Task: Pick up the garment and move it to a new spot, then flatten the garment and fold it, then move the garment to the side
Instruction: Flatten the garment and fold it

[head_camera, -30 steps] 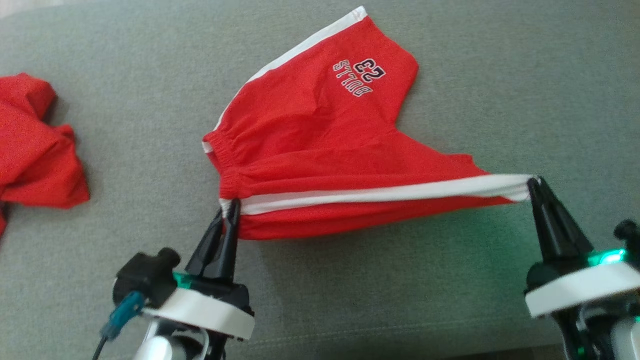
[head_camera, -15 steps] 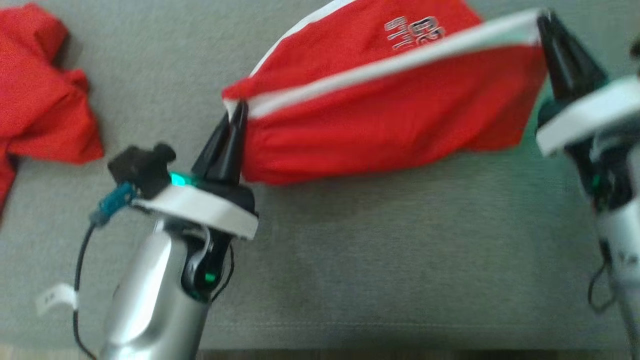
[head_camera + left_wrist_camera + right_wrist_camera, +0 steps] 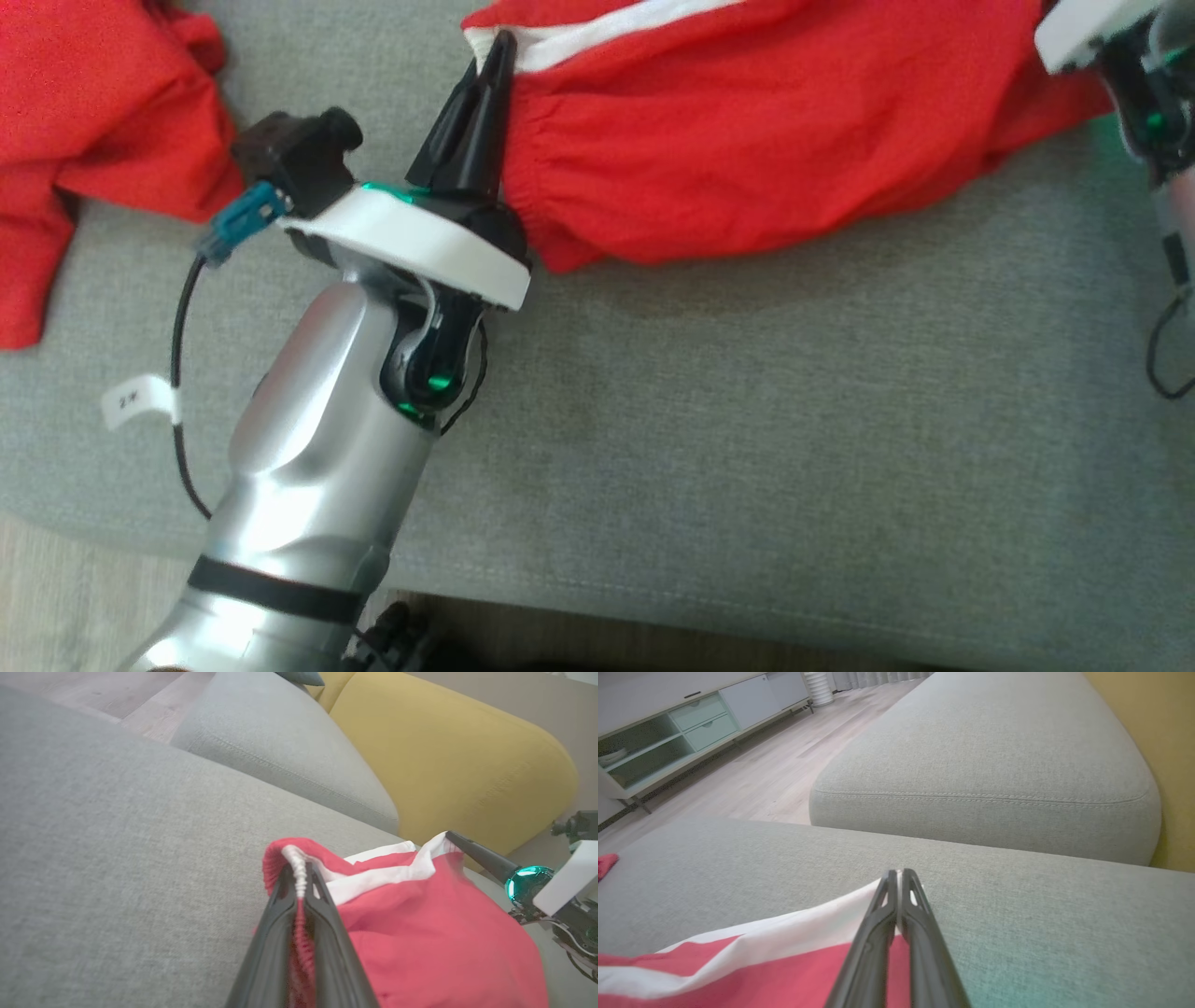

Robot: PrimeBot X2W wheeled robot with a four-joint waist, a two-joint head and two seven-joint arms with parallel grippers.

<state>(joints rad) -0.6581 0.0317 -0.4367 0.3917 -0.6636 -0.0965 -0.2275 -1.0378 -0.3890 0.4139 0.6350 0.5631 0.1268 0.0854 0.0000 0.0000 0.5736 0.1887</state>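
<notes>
The garment (image 3: 747,140) is a pair of red shorts with a white side stripe, stretched between my two grippers above the grey sofa cushion (image 3: 747,420). My left gripper (image 3: 502,45) is shut on the gathered waistband corner, and the left wrist view shows the elastic pinched between its fingers (image 3: 299,872). My right gripper (image 3: 899,873) is shut on the white-striped hem corner. In the head view its white wrist (image 3: 1092,28) shows at the top right. The red cloth (image 3: 420,933) hangs below the held edge.
Another red cloth (image 3: 84,121) lies crumpled at the cushion's far left. The cushion's front edge and wooden floor (image 3: 56,597) run along the bottom. A second grey cushion (image 3: 994,765), a yellow backrest (image 3: 467,756) and a low cabinet (image 3: 668,732) stand beyond.
The head camera has tilted, shifting the whole picture. Both grippers, still shut on the shorts, have carried the stretched edge down and farther from me; the printed logo has left the view.
</notes>
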